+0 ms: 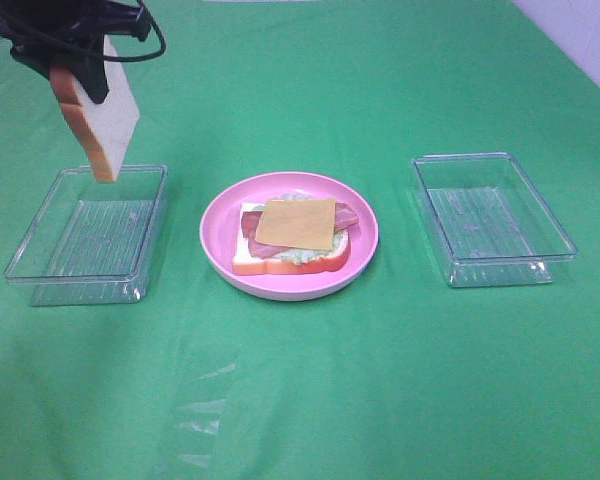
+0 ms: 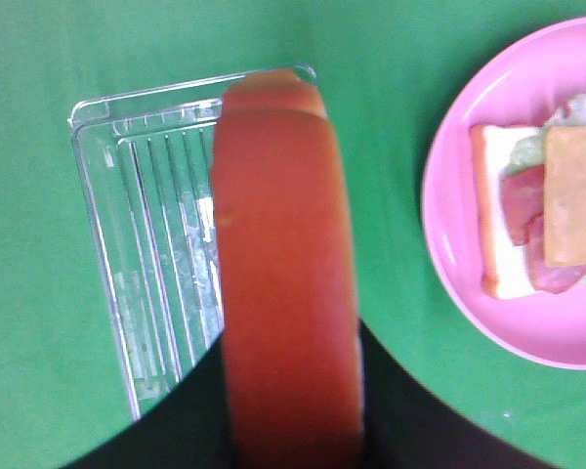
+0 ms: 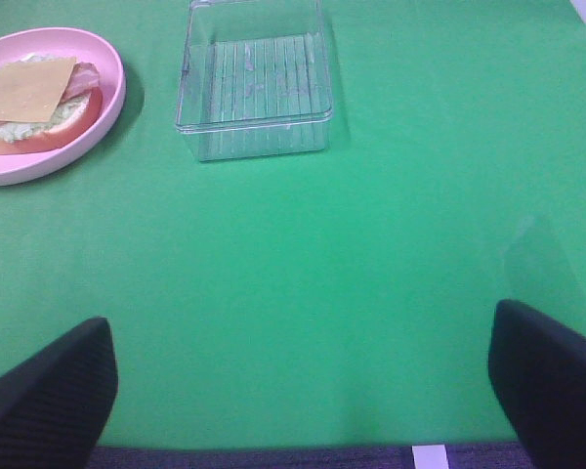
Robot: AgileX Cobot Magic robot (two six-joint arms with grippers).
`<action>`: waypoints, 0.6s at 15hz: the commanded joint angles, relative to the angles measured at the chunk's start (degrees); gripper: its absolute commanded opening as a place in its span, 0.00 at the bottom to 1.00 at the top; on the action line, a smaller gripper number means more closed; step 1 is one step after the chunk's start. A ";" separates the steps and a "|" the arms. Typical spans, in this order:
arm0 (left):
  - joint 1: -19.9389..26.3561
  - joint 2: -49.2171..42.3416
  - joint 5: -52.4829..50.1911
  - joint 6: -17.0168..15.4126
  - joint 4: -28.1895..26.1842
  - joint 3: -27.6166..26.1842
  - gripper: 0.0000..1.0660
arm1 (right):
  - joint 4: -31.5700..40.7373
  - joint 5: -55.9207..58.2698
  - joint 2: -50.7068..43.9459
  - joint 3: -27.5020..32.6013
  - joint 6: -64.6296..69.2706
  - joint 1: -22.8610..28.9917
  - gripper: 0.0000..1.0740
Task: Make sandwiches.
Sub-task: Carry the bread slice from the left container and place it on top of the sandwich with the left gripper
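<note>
My left gripper (image 1: 80, 75) hangs at the far left, shut on a bread slice (image 1: 102, 125) with white faces and an orange-brown crust. The slice hangs on edge above the far rim of the left clear container (image 1: 40, 215). In the left wrist view its crust (image 2: 288, 274) fills the middle. On the pink plate (image 1: 220, 215) lies the open-topped sandwich (image 1: 290, 258): bread, pale green lettuce, bacon strips and a yellow cheese square (image 1: 297, 223) on top. My right gripper (image 3: 298, 391) is open over bare green cloth, with nothing between its fingers.
A second clear container (image 1: 492, 220) stands right of the plate and holds nothing; it also shows in the right wrist view (image 3: 254, 83). Green cloth covers the table. A white wall edge shows at the back right.
</note>
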 commanded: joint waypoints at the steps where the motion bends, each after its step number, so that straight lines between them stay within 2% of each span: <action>1: -0.06 -2.06 3.04 1.72 -5.90 -0.17 0.00 | 0.06 -0.40 -1.72 0.23 -0.52 0.06 0.92; 5: -0.11 0.06 -1.49 4.93 -17.93 0.23 0.00 | 0.06 -0.40 -1.72 0.23 -0.52 0.06 0.92; 8: -0.11 3.09 -8.19 13.41 -32.60 2.29 0.00 | 0.06 -0.40 -1.72 0.23 -0.52 0.06 0.92; 9: -0.11 5.04 -10.20 19.88 -39.82 4.07 0.00 | 0.06 -0.40 -1.72 0.23 -0.52 0.06 0.92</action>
